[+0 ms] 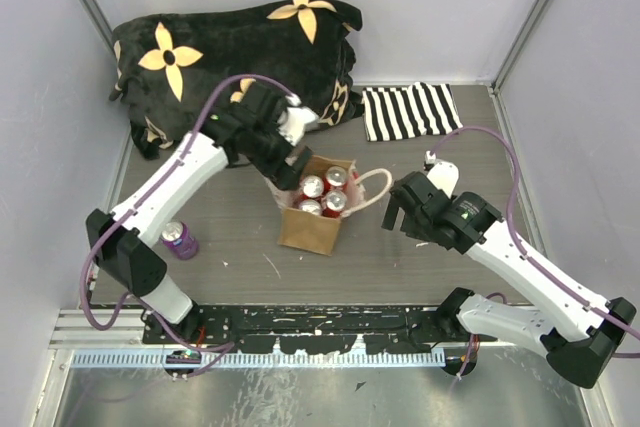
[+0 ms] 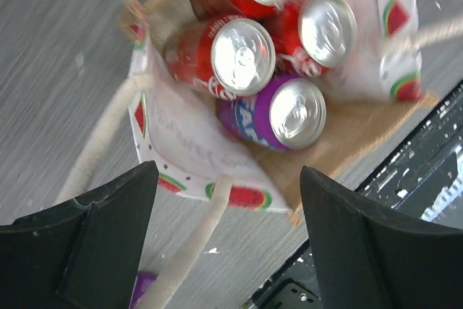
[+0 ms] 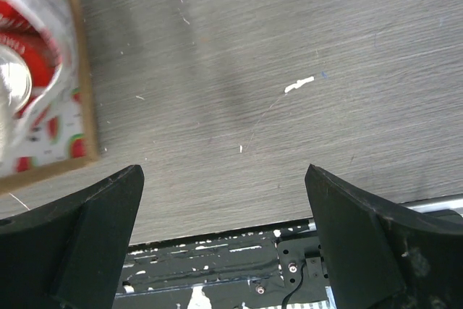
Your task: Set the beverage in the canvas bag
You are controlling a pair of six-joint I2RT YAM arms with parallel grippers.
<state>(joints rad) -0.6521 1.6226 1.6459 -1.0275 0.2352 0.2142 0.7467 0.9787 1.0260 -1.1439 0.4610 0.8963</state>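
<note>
Where the top view looks down, the small tan-brown canvas bag with two cream loop handles (image 1: 310,230) stands upright mid-desk, mouth up. Four can tops sit packed inside, touching. At least three are red soda cans (image 1: 336,179). The fourth is too small to tell by colour here.
- A lone purple can (image 1: 180,240) stands upright on the grey wood-grain desk (image 1: 420,277), well left of the bag and near the left arm's lower joint. Its long axis is vertical.
- Left tool (image 1: 288,173) hangs over the bag's far-left rim.
- Right tool (image 1: 393,215) sits just right of the bag, beside one handle loop.
- A black-and-white striped cloth (image 1: 410,110) and a black plush blanket with tan flowers (image 1: 240,47) lie along the far edge.
- Open desk lies in front of the bag and to its right.

Left wrist view, looking straight into the bag:
- A purple soda can (image 2: 278,110) stands upright inside, silver top toward the camera, touching its red neighbours (image 2: 231,56). Count: three red, one purple.
- A watermelon-print lining (image 2: 181,146) wraps them.
- Left tool (image 2: 228,193) is spread wide and holds nothing, above the bag's near rim and a handle.

Right wrist view:
- Right tool (image 3: 224,179) is spread wide and holds nothing, over bare desk.
- The bag's corner (image 3: 79,77) shows at the left, apart from the fingers.
- A black perforated rail (image 3: 217,258) marks the desk's near edge.
</note>
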